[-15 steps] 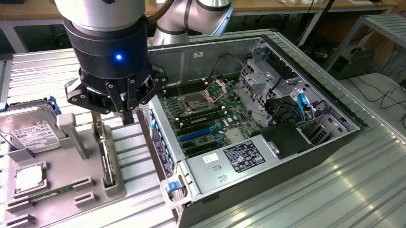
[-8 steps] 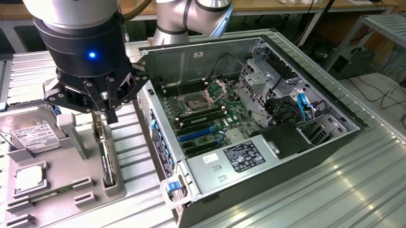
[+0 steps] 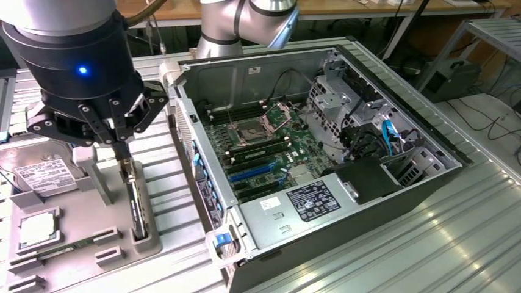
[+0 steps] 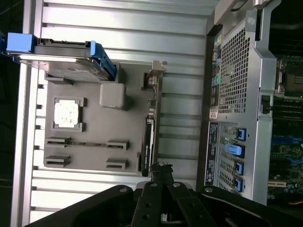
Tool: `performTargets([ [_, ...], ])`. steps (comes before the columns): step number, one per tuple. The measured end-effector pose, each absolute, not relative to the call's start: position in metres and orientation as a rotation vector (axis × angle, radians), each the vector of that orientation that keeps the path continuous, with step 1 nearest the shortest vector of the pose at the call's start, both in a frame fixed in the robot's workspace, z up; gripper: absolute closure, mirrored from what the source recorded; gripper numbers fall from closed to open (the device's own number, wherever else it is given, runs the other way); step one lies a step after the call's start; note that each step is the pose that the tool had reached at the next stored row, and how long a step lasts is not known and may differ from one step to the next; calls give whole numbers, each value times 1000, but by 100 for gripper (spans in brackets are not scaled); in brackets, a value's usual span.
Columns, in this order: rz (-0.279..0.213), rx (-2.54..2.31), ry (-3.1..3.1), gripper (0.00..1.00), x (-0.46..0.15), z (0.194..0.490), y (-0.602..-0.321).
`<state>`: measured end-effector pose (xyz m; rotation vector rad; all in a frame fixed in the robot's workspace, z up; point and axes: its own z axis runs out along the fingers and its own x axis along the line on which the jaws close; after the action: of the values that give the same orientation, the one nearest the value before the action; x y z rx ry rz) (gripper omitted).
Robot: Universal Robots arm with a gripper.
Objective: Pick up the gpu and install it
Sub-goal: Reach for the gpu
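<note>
Closest to the exterior camera hung 1 black gripper (image 3: 122, 152) with 1 blue light on its body. Under it, on the ribbed metal counter (image 3: 423, 244), lay 1 grey parts tray (image 3: 82, 213) toward the exterior view's left. The tray carried 4 parts: 1 square processor (image 3: 36, 229) near its front, 1 narrow green memory stick (image 3: 72, 246) just beside that, 1 gpu (image 3: 136, 207) and 1 silver hard drive (image 3: 41, 174) with a white label further back. The gpu stood on edge in its slot along the side of the tray nearest the computer. In the wrist view it (image 4: 149, 137) ran edge-on away from the gripper (image 4: 161, 166), with its silvery bracket at the far end.

Beyond the tray lay 1 open computer case (image 3: 244, 79) on its side, with 1 green motherboard (image 3: 260, 152) showing inside. Behind the case rose 1 grey robot arm (image 3: 244, 24).

The jaws were pressed together and pointed straight down. Their tips hung in the air above the gpu. They held nothing. The card's lower edge sat in the tray.
</note>
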<state>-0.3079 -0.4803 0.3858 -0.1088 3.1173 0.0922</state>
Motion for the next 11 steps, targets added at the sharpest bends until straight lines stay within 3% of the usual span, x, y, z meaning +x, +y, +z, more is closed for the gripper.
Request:
performTargets([
  [11,92,-112,3117,89,-321,385,-478],
])
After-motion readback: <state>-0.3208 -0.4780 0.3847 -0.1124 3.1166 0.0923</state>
